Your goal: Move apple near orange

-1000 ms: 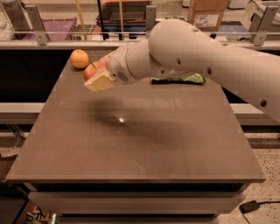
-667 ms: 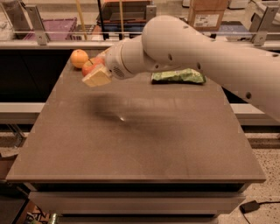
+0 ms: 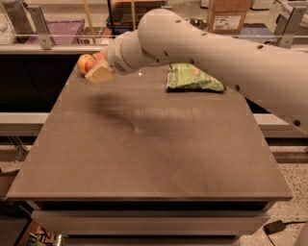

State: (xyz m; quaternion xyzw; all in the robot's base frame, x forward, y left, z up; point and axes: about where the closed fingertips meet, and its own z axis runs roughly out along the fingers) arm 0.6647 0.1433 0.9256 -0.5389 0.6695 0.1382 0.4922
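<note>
In the upper left of the frame the claw (image 3: 97, 68) is pinching the apple (image 3: 100, 57) just beside the orange (image 3: 85, 63) at the desk's (image 3: 154, 163) far left corner, a green packet (image 3: 192, 79) lying well apart at upper right

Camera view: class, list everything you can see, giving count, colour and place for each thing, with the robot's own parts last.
table: one, brown, fills the middle of the view
orange: one, orange, far left corner of the table
apple: one, red, mostly hidden in the gripper, right beside the orange
bag: one, green, lying on the table's far right part
cardboard box: one, tan, background, top right
crate: one, purple, background, top left
arm: one, white, reaching from right to far left
gripper: one, beige pad, far left corner, closed on the apple
</note>
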